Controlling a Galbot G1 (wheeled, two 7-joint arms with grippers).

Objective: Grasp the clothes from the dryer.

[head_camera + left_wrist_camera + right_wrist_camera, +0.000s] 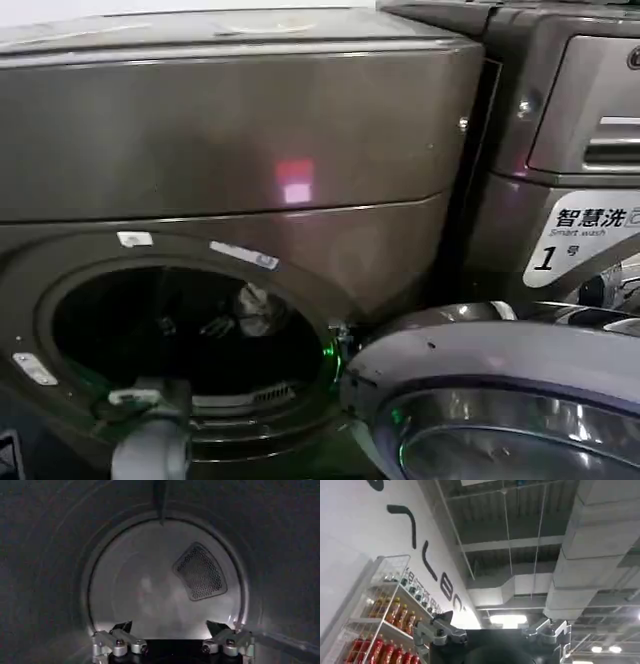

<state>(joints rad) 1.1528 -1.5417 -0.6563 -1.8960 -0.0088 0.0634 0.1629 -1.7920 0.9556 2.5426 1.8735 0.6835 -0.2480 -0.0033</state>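
Note:
The dryer (240, 130) is the big bronze-grey machine on the left, and its round drum mouth (190, 330) stands open. A small pale grey-white wad, which I take for the clothes (255, 305), shows in the dark drum toward the mouth's upper right. My left arm (150, 450) reaches in over the lower rim. Inside the drum, my left gripper (168, 627) is open with nothing between its fingers, facing the back wall with its perforated vent (200, 571). My right gripper (495, 622) is open and empty, pointing up at the ceiling away from the machine.
The dryer's round glass door (500, 400) hangs open at the lower right, close to the drum mouth. A second machine (570, 150) with a white "1" sticker (580, 240) stands to the right. Shelves of bottles (385, 625) show past the right gripper.

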